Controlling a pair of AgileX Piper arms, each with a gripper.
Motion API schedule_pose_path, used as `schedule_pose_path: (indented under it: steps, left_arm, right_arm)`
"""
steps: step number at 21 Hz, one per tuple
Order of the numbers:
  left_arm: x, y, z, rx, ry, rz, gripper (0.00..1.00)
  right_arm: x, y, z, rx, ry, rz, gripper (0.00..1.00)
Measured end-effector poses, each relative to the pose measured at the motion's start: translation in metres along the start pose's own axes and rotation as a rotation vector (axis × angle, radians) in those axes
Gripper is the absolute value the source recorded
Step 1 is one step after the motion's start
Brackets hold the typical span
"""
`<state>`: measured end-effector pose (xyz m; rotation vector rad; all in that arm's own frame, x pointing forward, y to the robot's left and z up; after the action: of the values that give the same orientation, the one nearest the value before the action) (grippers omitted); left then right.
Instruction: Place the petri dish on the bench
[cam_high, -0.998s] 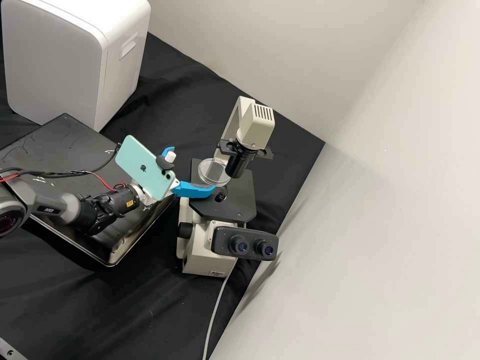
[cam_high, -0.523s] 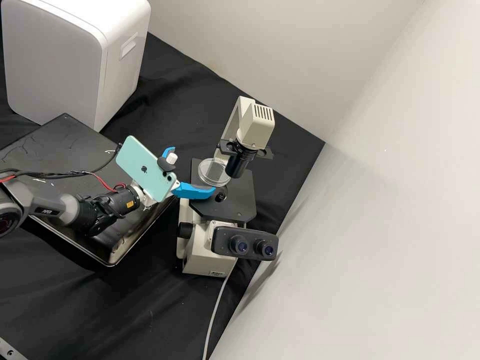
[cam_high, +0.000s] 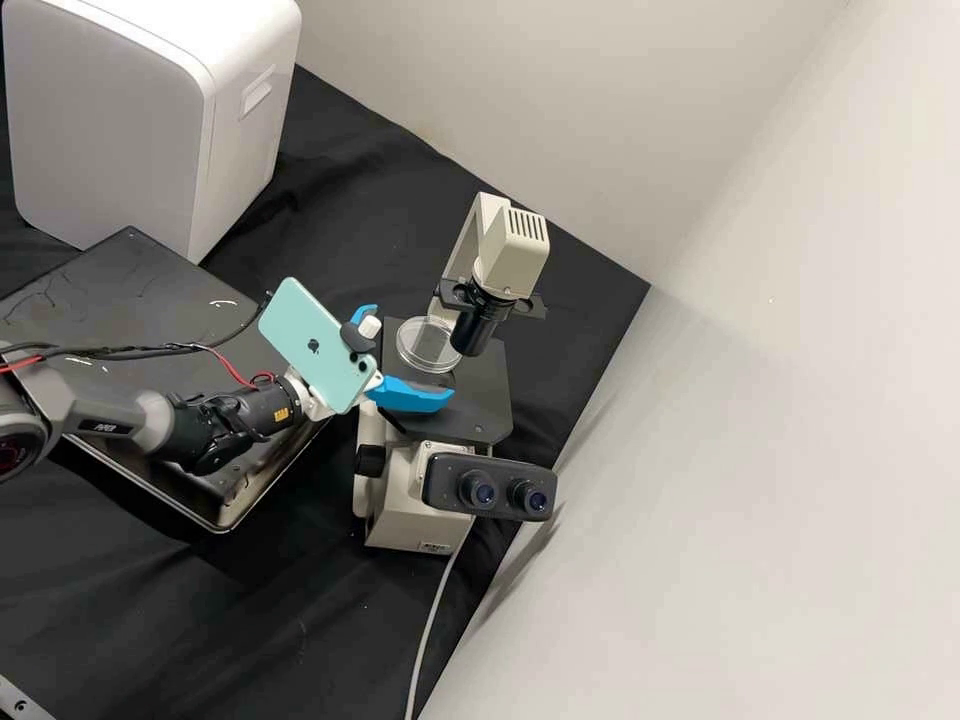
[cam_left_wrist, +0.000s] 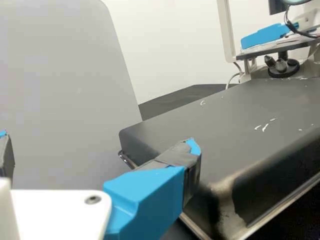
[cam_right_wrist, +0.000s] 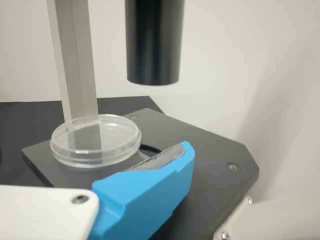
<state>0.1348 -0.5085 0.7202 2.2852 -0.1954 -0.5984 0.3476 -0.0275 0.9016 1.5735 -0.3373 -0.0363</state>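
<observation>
Advanced since a second ago: right pincer, spread wide, closer over the microscope stage. Petri dish rests on that stage, just ahead of the pincer. Left pincer: spread.

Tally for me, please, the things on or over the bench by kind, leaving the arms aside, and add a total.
Petri dish: 1
Microscope: 1
White box: 1
Black flat case: 1
Total: 4
</observation>
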Motion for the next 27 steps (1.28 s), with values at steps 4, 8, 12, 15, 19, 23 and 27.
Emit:
schedule_pose_path:
  steps: [4, 8, 12, 15, 19, 23, 27]
  left_arm:
    - [0.0, 0.0, 0.0, 0.0, 0.0, 0.0, 1.0]
    - [0.0, -0.0004, 0.0, -0.001, 0.0, -0.002, 1.0]
    - [0.001, -0.0027, 0.0, 0.005, 0.001, -0.015, 1.0]
    - [0.001, -0.0037, 0.0, 0.008, 0.001, -0.02, 1.0]
    - [0.001, -0.0037, 0.0, 0.008, 0.001, -0.02, 1.0]
    - [0.001, -0.0041, 0.0, 0.009, 0.001, -0.022, 1.0]
    - [0.002, -0.0066, 0.001, 0.015, 0.001, -0.036, 1.0]
  right_arm:
    - [0.015, -0.006, 0.005, -0.001, -0.026, -0.02, 1.0]
    - [0.031, -0.017, 0.002, -0.04, -0.02, -0.031, 1.0]
    - [0.037, -0.028, 0.002, -0.061, -0.025, -0.047, 1.0]
    - [0.038, -0.029, 0.002, -0.062, -0.029, -0.047, 1.0]
    - [0.04, -0.029, 0.003, -0.054, -0.035, -0.043, 1.0]
    - [0.043, -0.03, 0.005, -0.06, -0.04, -0.041, 1.0]
    - [0.043, -0.028, 0.007, -0.059, -0.068, -0.016, 1.0]
